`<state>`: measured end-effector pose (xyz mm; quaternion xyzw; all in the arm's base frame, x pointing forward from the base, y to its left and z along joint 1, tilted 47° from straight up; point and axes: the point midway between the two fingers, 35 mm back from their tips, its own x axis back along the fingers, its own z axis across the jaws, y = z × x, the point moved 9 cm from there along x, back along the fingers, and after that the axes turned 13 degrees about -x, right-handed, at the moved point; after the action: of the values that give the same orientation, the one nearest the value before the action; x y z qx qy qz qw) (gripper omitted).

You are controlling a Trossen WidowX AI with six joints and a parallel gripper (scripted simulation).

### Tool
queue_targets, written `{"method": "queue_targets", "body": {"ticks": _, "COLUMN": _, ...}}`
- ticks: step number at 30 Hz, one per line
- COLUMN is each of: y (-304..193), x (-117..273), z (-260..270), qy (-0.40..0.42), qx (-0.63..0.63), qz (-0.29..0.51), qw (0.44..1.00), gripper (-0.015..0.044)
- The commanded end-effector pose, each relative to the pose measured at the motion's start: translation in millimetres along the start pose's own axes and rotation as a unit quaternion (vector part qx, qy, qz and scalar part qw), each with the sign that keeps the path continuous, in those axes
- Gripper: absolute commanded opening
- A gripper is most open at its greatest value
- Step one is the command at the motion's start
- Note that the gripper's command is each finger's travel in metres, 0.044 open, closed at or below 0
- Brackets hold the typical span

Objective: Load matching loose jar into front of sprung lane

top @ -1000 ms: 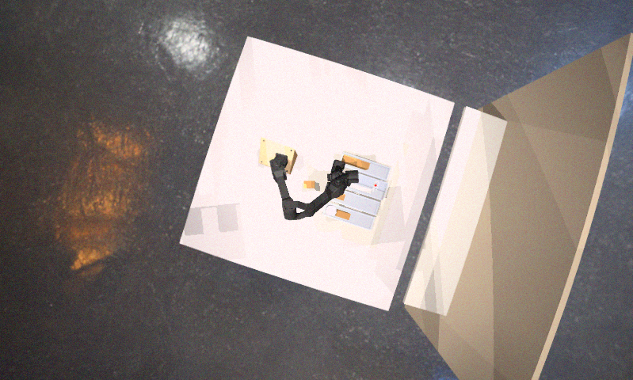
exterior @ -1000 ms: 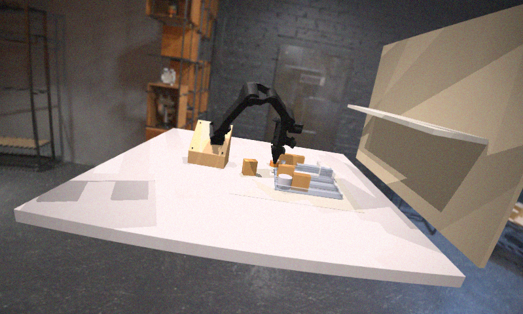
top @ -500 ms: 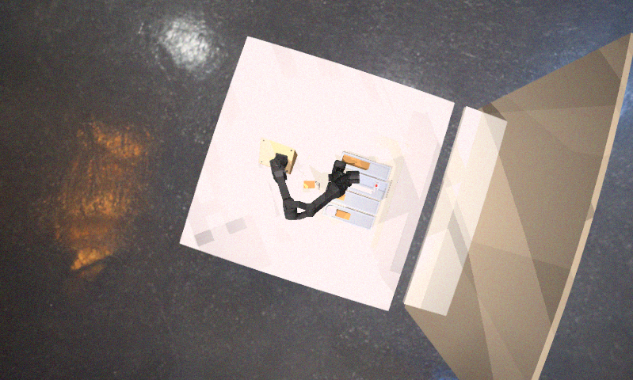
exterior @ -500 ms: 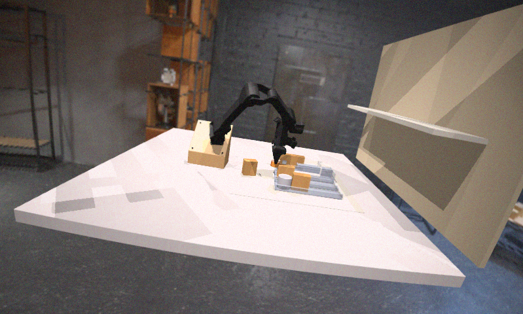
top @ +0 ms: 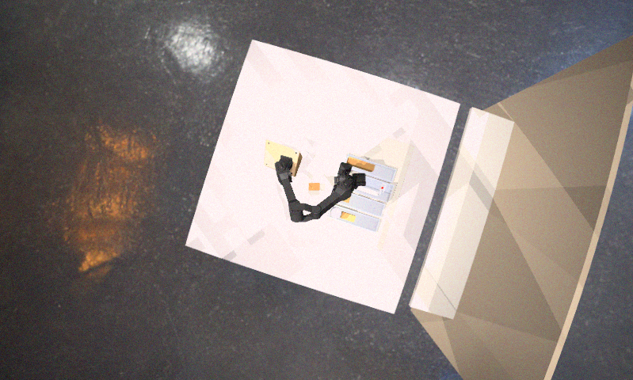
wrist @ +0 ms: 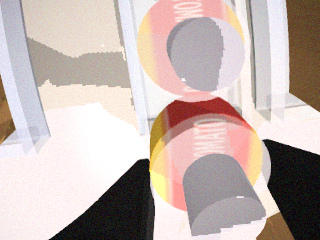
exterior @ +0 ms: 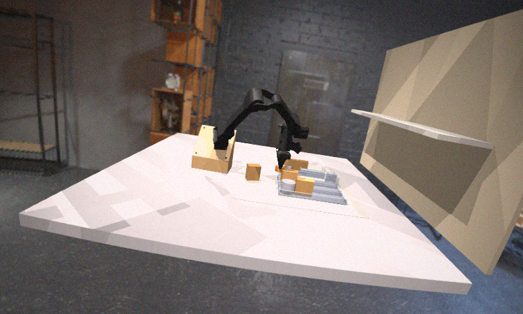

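My gripper (exterior: 281, 166) (wrist: 206, 159) is shut on a jar (wrist: 172, 150) with a red and yellow tomato label and a grey lid. It holds the jar low at the front end of the sprung lane (wrist: 266, 55). A matching jar (wrist: 150, 50) stands in that lane, directly beyond the held one in the wrist view. The two overlap or nearly touch there; any gap cannot be told. A red dot (top: 382, 188) shows farther back on the lane. The front stop, the pusher plate and the held jar's base are not clearly visible. The arm covers the jars in the overhead view.
Neighbouring lanes of the blue-grey rack (top: 372, 224) (exterior: 330, 200) hold a long orange block (top: 360, 163), an orange box (exterior: 304, 186) and a grey cylinder (exterior: 287, 187). A separate orange box (top: 314, 187) (exterior: 252, 172) stands between rack and arm base. A tall panel with a shelf (exterior: 423, 128) rises beyond the table.
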<state>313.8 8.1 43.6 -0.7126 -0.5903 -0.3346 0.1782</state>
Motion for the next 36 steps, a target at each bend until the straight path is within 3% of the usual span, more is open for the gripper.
{"method": "queue_targets", "body": {"ticks": 1, "y": 7, "x": 3, "z": 0, "qy": 0.0, "qx": -0.006, "qz": -0.01, "qw": 1.0, "gripper": 0.0}}
{"method": "queue_targets", "body": {"ticks": 36, "y": 18, "x": 5, "z": 1, "qy": 0.0, "qx": -0.007, "qz": -0.01, "qw": 1.0, "gripper": 0.0}}
